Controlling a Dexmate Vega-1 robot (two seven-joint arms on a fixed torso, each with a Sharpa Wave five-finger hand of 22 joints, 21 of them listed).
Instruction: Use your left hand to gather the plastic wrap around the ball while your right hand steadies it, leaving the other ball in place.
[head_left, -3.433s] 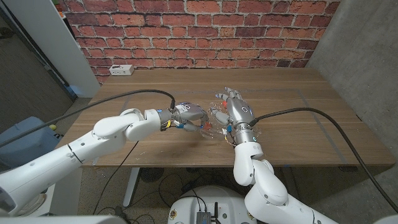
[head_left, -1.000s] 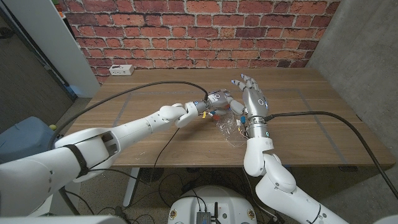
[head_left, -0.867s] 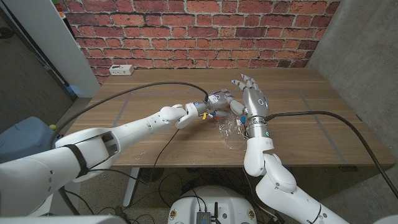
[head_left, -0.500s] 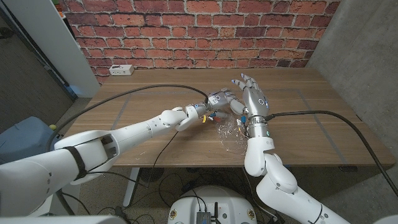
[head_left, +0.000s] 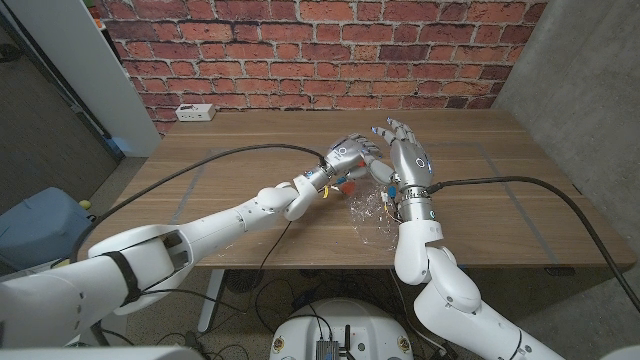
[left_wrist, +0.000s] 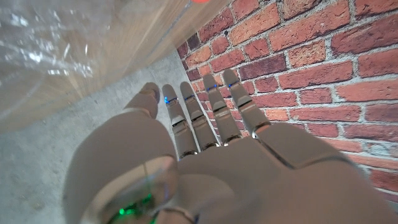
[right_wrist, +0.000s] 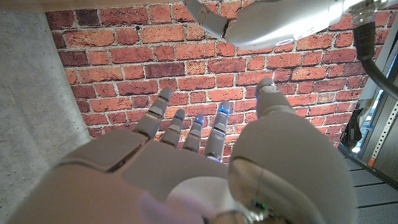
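Crumpled clear plastic wrap (head_left: 374, 207) lies on the wooden table (head_left: 230, 160) in front of both hands, and shows as glossy folds (left_wrist: 50, 43) in the left wrist view. My left hand (head_left: 351, 155) hangs above the table just beyond the wrap, fingers (left_wrist: 205, 118) half curled, holding nothing. My right hand (head_left: 406, 158) stands beside it, fingers (right_wrist: 186, 124) spread and upright, also holding nothing. A small orange-red thing (head_left: 347, 183) peeks from under the left hand; I cannot tell whether it is a ball. My left arm (right_wrist: 280, 18) crosses the right wrist view.
A white power strip (head_left: 193, 112) lies at the table's back left corner. A brick wall (head_left: 320, 50) runs behind the table and a grey concrete wall (head_left: 580, 90) stands on the right. A blue bin (head_left: 40, 215) sits on the floor at the left.
Both hands have left the wrap and risen toward the back of the table. In the last second the left hand lifted and opened wider; the right hand barely moved.
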